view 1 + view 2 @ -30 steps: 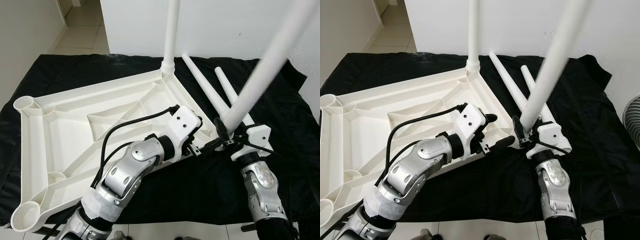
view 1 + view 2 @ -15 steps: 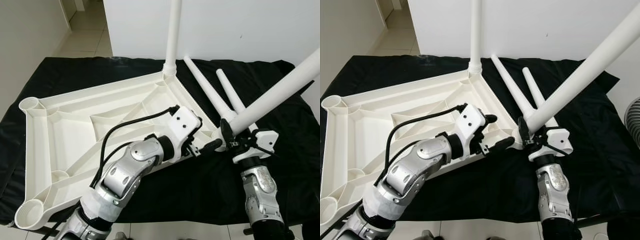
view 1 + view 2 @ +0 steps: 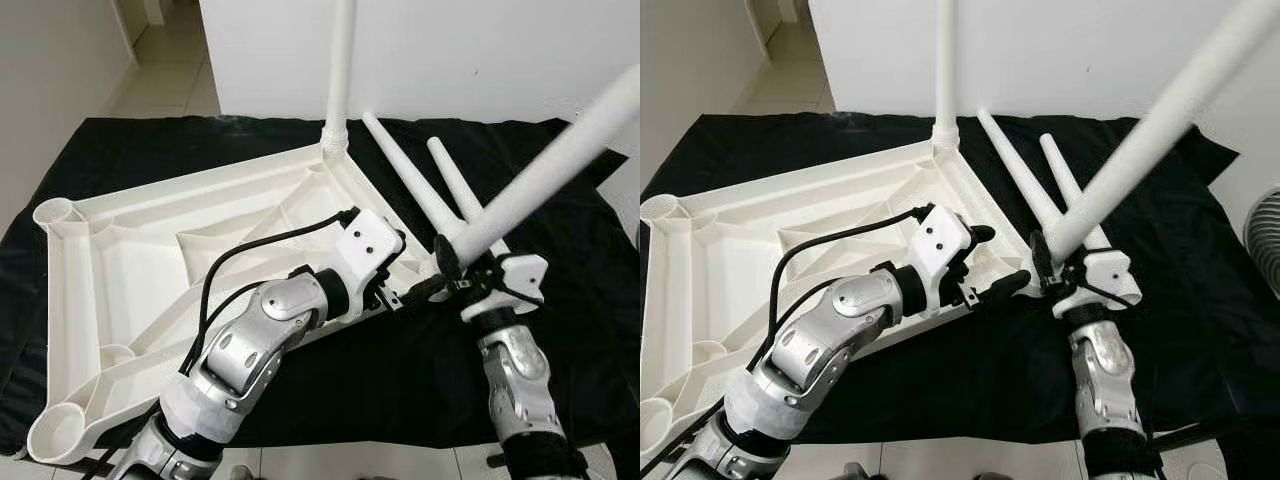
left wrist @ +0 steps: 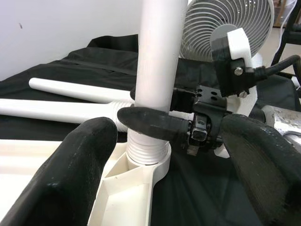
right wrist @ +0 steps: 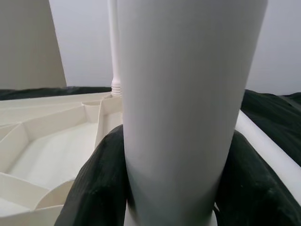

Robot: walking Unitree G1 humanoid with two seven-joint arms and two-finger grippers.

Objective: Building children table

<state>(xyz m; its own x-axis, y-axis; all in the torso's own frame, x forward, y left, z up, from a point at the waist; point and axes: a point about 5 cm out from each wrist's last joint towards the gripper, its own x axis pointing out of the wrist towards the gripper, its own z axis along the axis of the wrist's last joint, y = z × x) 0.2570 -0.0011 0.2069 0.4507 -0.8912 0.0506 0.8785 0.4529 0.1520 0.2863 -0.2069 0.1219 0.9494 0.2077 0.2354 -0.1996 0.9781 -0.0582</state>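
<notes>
The white table top (image 3: pixel 130 250) lies upside down on a black cloth. One white leg (image 3: pixel 340 70) stands upright in its far corner socket. My right gripper (image 3: pixel 450 265) is shut on another white leg (image 3: pixel 540 180), which leans up to the right. That leg's threaded end (image 4: pixel 148 153) sits at the near right corner socket. In the right wrist view the leg (image 5: pixel 183 94) runs between both black fingers (image 5: pixel 99 183). My left gripper (image 3: pixel 992 262) is open, its fingers (image 4: pixel 70 169) spread on either side of that corner and the leg's base.
Two loose white legs (image 3: pixel 405 175) (image 3: pixel 455 180) lie side by side on the cloth behind my right gripper. A white fan (image 4: pixel 225 23) stands off the table's right side. A white wall runs behind the table, and tiled floor shows at the far left.
The held leg tipped lower to the right, then came back somewhat more upright. Its threaded end stayed at the corner socket. My left gripper has hardly moved.
</notes>
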